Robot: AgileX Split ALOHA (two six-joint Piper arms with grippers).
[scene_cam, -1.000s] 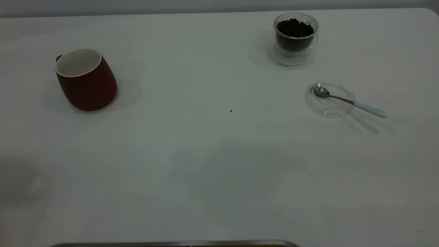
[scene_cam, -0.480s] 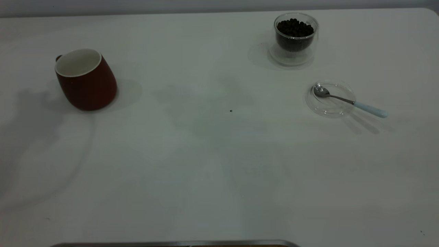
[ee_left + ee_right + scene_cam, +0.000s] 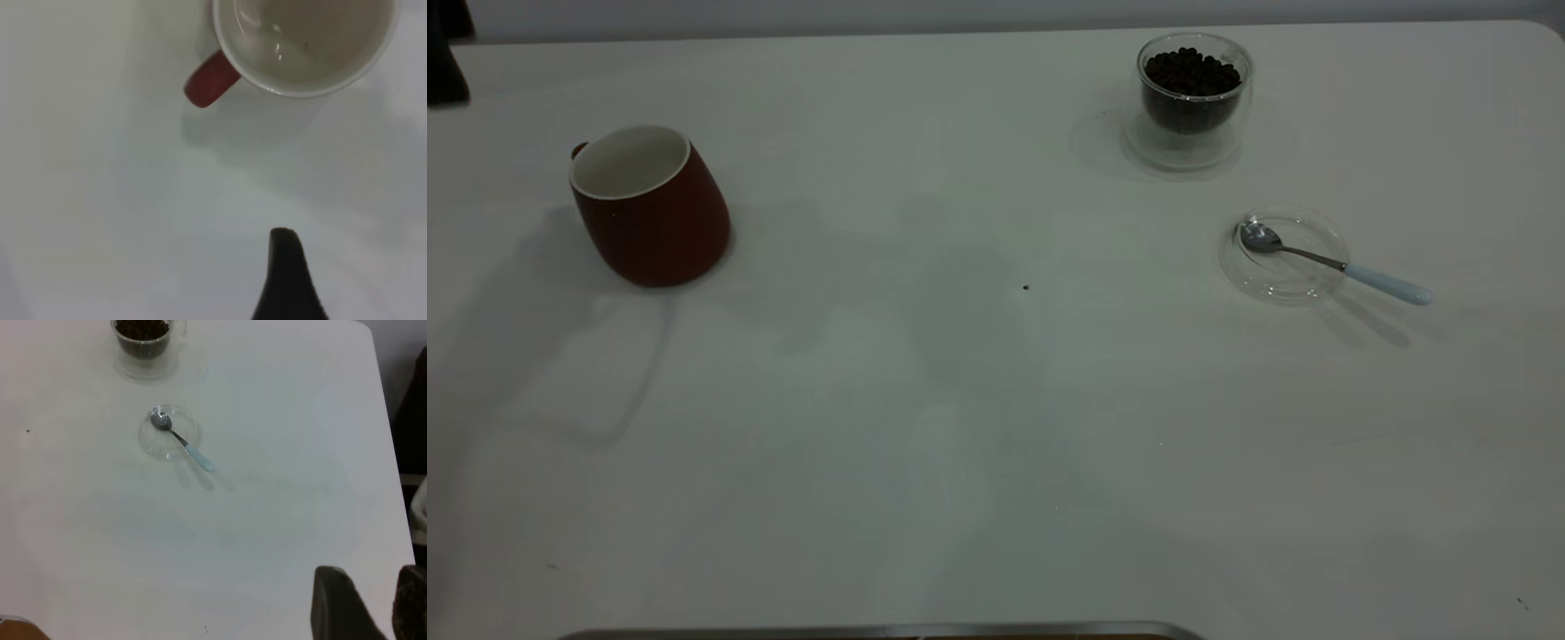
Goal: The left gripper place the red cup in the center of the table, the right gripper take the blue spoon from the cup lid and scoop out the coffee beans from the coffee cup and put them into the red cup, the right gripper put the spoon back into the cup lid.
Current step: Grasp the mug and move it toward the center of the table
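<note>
The red cup (image 3: 649, 206) stands at the upper left of the exterior view, well away from the middle of the table (image 3: 978, 427), so by my reckoning the first step, carrying it to the center, has not begun. The left gripper (image 3: 288, 280) is the nearer one: in the left wrist view it looks almost straight down on the cup's white inside, the rim at the top of that picture and the small red handle (image 3: 210, 80) jutting toward the frame's left. Only one dark finger shows at the lower edge of that picture, clear of the cup with bare table between, but the jaws stand wide open, and nothing appears to be held. What matters for the coming move is that the cup lies ahead of that fingertip, handle off to one side, so the finger must travel forward to meet rim or wall. At the upper right of the exterior view stands the coffee cup (image 3: 1193, 100) with its coffee beans (image 3: 1192, 71); below it the blue spoon (image 3: 1334, 262) lies bowl-in on the cup lid (image 3: 1285, 280), its pale handle slanting out toward the lower right. The right gripper (image 3: 367, 603) hangs far from these, its two fingers slightly parted and empty.
</note>
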